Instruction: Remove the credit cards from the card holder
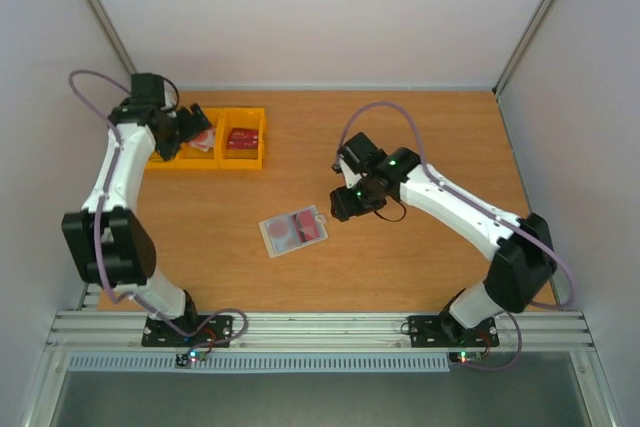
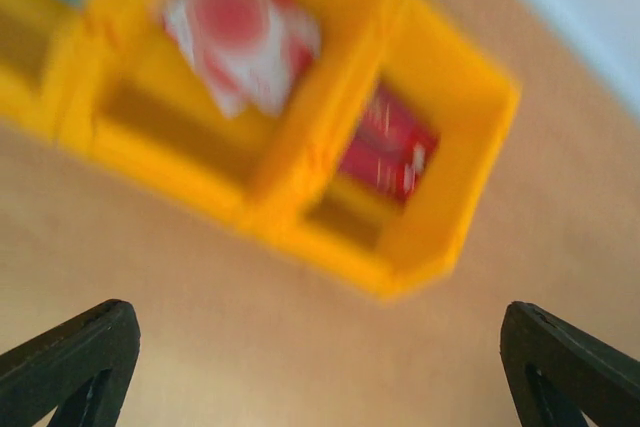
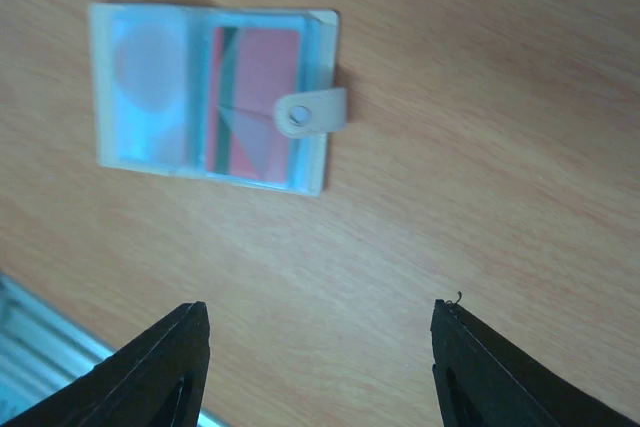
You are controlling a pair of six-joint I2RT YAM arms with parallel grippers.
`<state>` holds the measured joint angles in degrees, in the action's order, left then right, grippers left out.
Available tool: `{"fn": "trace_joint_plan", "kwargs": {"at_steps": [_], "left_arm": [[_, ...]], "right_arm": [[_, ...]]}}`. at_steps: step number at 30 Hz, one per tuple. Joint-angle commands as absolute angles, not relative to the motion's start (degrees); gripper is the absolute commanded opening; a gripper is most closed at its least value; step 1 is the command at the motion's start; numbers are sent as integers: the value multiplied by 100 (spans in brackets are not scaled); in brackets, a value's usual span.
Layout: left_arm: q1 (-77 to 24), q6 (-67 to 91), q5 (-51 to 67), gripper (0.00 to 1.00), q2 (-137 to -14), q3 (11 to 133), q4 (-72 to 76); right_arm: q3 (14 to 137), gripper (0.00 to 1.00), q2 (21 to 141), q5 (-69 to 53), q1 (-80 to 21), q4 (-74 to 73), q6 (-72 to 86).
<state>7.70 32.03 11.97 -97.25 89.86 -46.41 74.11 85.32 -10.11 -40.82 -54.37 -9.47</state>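
Note:
The card holder [image 1: 293, 231] lies open and flat on the wooden table; in the right wrist view the holder [image 3: 215, 97] shows pale blue clear pockets and a beige snap tab [image 3: 310, 114]. A red credit card [image 3: 255, 97] sits in its right pocket, and a pale card with a faint round mark [image 3: 145, 77] in its left pocket. My right gripper [image 3: 320, 332] hovers open just right of the holder, nothing between its fingers. My left gripper [image 2: 320, 347] stands wide open and empty near the yellow bins, where a whitish card with a red round mark [image 2: 240, 32] lies.
Joined yellow bins [image 1: 222, 162] stand at the back left of the table. The middle compartment holds the whitish card [image 1: 204, 139] and the right one a red card [image 1: 241, 138]. White walls enclose the table on three sides. The left wrist view is blurred.

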Motion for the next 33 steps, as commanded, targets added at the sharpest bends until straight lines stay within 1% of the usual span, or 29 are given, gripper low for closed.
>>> {"fn": "trace_joint_plan", "kwargs": {"at_steps": [1, 4, 6, 7, 10, 12, 14, 16, 19, 23, 26, 29, 33], "left_arm": [[256, 2231, 1546, 98, -8853, 7768, -6263], [-132, 2145, 1748, 98, -8476, 6588, -6292], [-302, 2163, 1811, 98, -8278, 6106, -6287], [-353, 2136, 1840, 98, -8164, 5958, -6299], [-452, 1836, 2159, 98, -7655, 5527, -5963], [-495, 1676, 2601, 99, -7416, 5200, -5272], [-558, 1732, 2596, 99, -7514, 5002, -4669], [-584, 2406, 2604, 99, -7752, 4771, -4202], [-905, 3421, 2792, 99, -7802, 4217, -3288], [-1303, 3924, 2775, 99, -8113, 3820, -2404], [-1384, 4035, 2768, 99, -8276, 3660, -1812], [-1409, 4161, 2598, 99, -8326, 3422, -1375], [-1454, 4218, 2381, 99, -8340, 3070, -1335]], "right_arm": [[7861, 63, 9078, -654, -4143, -5844, -1068], [8224, 69, 9508, -631, -4155, -5976, -1274], [8553, 92, 9841, -534, -4205, -6215, -1361], [8737, 98, 9998, -414, -4274, -6335, -1402], [8914, 98, 10353, -40, -4585, -6468, -1516], [8991, 98, 10512, -18, -4694, -6389, -1525], [9065, 98, 10667, -62, -4748, -6254, -1437], [9176, 98, 10830, -70, -4762, -6186, -1325], [9614, 98, 11155, 499, -4842, -6510, -1251], [10254, 97, 11564, 931, -4894, -7010, -1343], [10399, 98, 11595, 1124, -4904, -7090, -1494], [10553, 98, 11627, 901, -4904, -7084, -1629], [10676, 97, 11705, 264, -4921, -7063, -1463]]}}
